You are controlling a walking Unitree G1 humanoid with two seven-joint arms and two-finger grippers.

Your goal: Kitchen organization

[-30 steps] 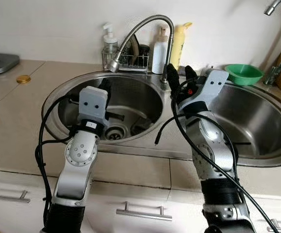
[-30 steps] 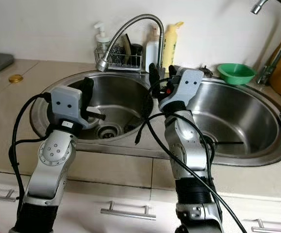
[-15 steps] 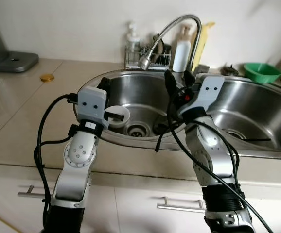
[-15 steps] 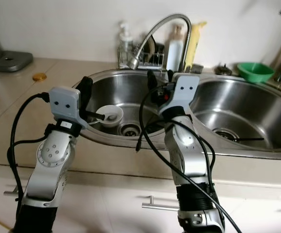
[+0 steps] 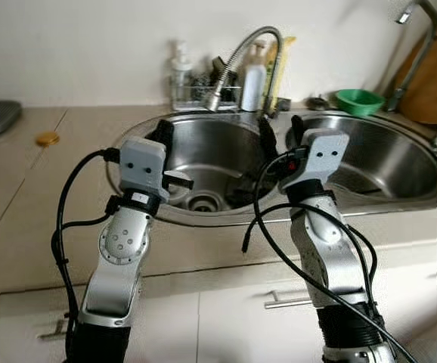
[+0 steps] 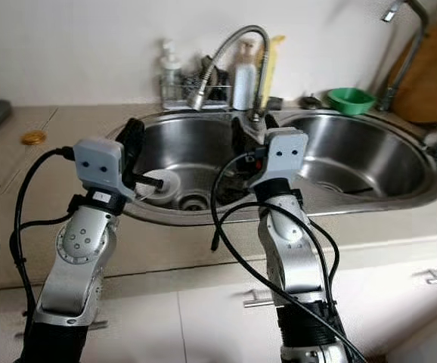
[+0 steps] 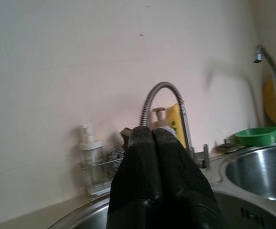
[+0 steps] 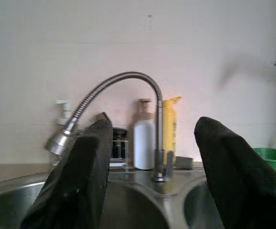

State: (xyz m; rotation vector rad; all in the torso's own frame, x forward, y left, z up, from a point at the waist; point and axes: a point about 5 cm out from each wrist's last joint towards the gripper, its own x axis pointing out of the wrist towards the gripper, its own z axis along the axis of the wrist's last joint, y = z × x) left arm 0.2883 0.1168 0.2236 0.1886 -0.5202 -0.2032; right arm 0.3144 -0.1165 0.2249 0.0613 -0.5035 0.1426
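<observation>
A small white bowl (image 6: 160, 184) sits upright on the floor of the left steel sink (image 6: 203, 136), beside the drain (image 6: 193, 203), partly hidden behind the left arm.

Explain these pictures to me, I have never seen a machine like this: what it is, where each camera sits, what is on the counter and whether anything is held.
This is a humanoid robot standing at a kitchen counter. The two wide pictures come from a stereo camera in its head, looking down at its silver arms. The other two come from cameras on its wrists, looking along each pincer's black fingers.

Before it is a steel double sink with a flexible faucet. Behind stand a pump bottle, a white bottle and a yellow bottle; a green bowl sits to the right. A small white bowl lies in the left basin.

The left pincer is shut, fingers pressed together. The right pincer is open. Neither holds anything.
</observation>
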